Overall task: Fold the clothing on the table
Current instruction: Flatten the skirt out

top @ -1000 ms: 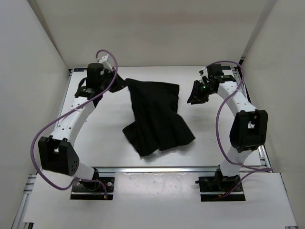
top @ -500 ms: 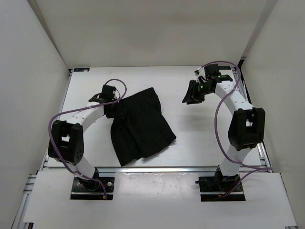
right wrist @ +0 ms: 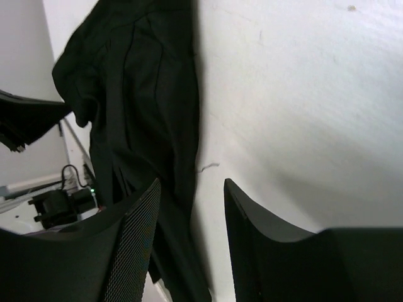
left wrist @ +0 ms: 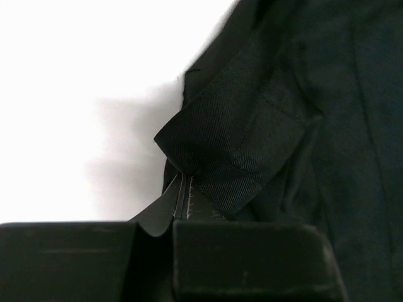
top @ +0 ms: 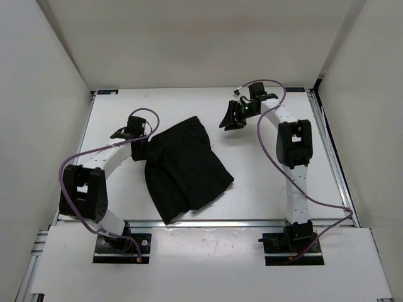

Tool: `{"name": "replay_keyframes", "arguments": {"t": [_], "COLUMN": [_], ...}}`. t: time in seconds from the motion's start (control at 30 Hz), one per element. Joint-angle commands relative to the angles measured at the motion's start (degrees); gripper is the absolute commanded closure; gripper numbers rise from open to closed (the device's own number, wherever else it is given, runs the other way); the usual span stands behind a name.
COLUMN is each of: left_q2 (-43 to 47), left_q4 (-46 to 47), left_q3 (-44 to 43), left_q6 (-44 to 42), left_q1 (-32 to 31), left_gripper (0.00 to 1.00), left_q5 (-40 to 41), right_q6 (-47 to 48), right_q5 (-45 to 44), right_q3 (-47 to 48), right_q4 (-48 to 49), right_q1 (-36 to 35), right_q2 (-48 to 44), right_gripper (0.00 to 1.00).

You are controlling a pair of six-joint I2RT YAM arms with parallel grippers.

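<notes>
The white table [top: 258,189], shut in by white walls [top: 189,44], carries the black clothing [top: 186,167] left of its middle, where the left gripper [top: 146,150] pinches its left edge tight, while the right gripper [top: 230,118] hangs parted and holds nothing near the far edge, with white tabletop showing between it and the clothing.

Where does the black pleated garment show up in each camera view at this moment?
Top external: the clothing lies left of centre on the table.
Left wrist: it fills the right half, with a folded corner pinched in the left gripper.
Right wrist: it is at the upper left, beyond the open right gripper.
Shared landmark: the white table surface bordering the fabric's edge.
</notes>
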State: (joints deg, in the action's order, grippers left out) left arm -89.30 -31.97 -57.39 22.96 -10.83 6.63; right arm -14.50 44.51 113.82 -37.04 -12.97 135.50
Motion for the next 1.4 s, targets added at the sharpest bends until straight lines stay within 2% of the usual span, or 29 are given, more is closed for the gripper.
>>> {"name": "replay_keyframes", "arguments": {"t": [0.0, 0.1, 0.23, 0.5, 0.53, 0.6, 0.63, 0.67, 0.7, 0.77, 0.83, 0.93, 1.0, 1.1, 1.13, 1.17, 1.2, 1.27, 1.37], "left_q2": [5.3, 7.5, 8.7, 10.7, 10.5, 10.4, 10.2, 10.1, 9.8, 9.1, 7.7, 3.9, -0.7, -6.7, -7.8, -9.7, -12.0, -14.6, -17.0], "left_q4": [-2.0, -2.8, -4.3, -4.1, -4.3, -4.2, -4.0, -3.8, -3.9, -2.8, -2.4, -0.5, 0.7, 1.9, 2.3, 2.5, 2.8, 3.0, 2.6], "left_q3": [0.6, 2.0, 2.7, 5.5, 5.7, 5.0, 4.9, 5.0, 5.2, 4.8, 3.6, 0.8, -1.5, -6.4, -8.2, -9.1, -10.9, -14.1, -16.6], "left_q6": [1.7, 4.0, 3.8, 5.0, 4.6, 4.5, 4.2, 4.0, 3.9, 3.5, 2.5, 1.4, 1.0, 0.5, 0.4, 0.2, 0.3, 0.1, -0.8], "left_q1": [-2.4, -2.8, -4.3, -5.7, -5.7, -5.9, -5.6, -5.9, -5.6, -6.0, -6.5, -7.2, -8.2, -10.2, -10.8, -11.5, -12.5, -13.9, -14.1], "left_gripper": [1.00, 1.00, 1.00, 1.00, 1.00, 1.00, 1.00, 1.00, 1.00, 1.00, 1.00, 1.00, 1.00, 1.00, 1.00, 1.00, 1.00, 1.00, 1.00], "left_q5": [-0.9, -4.3, -3.0, -3.2, -2.8, -2.3, -2.4, -2.4, -2.5, -2.3, -1.9, -2.5, -3.1, -4.4, -5.0, -5.3, -5.8, -6.5, -6.3], "right_q6": [-1.9, -6.1, -13.8, -15.8, -15.6, -15.6, -15.8, -15.6, -14.9, -9.0, -5.4, -1.8, -0.9, 1.0, 1.3, 1.9, 2.0, 0.5, -2.7], "right_q5": [8.4, 10.6, 14.4, 17.5, 17.0, 17.4, 18.1, 18.1, 17.5, 11.5, 6.2, 1.9, 0.0, -3.8, -4.9, -6.4, -5.4, -4.4, -4.5], "right_q3": [4.7, 6.4, 7.6, 6.5, 6.2, 5.9, 5.4, 5.1, 5.4, 5.4, 1.2, -13.9, -29.6, -45.0, -47.4, -51.5, -55.1, -58.9, -62.5], "right_q4": [4.9, 10.7, 19.3, 22.4, 22.0, 21.7, 21.9, 21.3, 20.0, 11.1, 6.9, 4.4, 5.0, 1.1, 0.0, -1.4, -2.2, -0.1, 4.8], "right_q1": [-1.1, -1.5, -2.4, -8.3, -9.4, -10.0, -10.2, -10.5, -10.4, -10.4, -8.7, -6.6, -4.8, -2.8, -2.2, -2.1, -2.1, 0.0, 3.9], "right_q2": [2.7, 6.2, 10.5, 14.8, 15.2, 15.6, 15.6, 15.5, 15.1, 12.8, 5.3, -8.1, -17.1, -32.1, -37.4, -41.7, -43.5, -48.4, -50.9], "right_gripper": [0.49, 0.48, 0.47, 0.50, 0.58, 0.64, 0.74, 0.97, 1.00, 0.99, 1.00, 1.00, 1.00, 1.00, 1.00, 0.95, 0.74, 0.58, 0.53]}}
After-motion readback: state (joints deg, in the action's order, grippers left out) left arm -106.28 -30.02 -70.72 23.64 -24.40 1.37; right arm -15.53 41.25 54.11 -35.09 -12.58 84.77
